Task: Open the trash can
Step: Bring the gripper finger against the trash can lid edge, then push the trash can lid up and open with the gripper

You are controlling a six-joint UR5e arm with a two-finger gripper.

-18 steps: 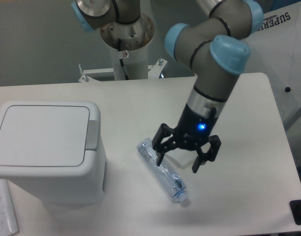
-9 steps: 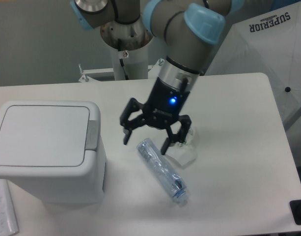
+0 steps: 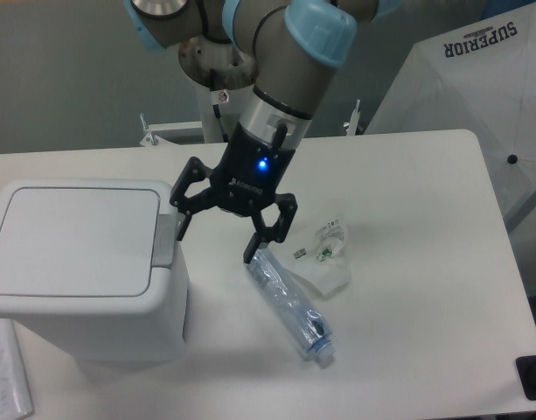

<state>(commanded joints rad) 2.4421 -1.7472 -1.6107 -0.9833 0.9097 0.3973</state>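
We swung gripper (image 3: 217, 238) left from bottle (image 3: 289, 304) toward trash can (image 3: 84, 262); fingers spread, empty, near grey tab (image 3: 165, 240). Lid not yet open.

A clear crushed bottle (image 3: 289, 305) lies on the white table (image 3: 425, 262). Just right of the bottle is a small clear plastic wrapper (image 3: 327, 259). Far right of the bottle stands a white canopy (image 3: 477, 96) with black lettering.

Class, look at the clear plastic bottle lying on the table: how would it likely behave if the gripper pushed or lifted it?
The bottle looks crushed and see-through, so it is probably light and would give under the fingers. Lying on its side, it may skid or roll when nudged; its dents might limit rolling.
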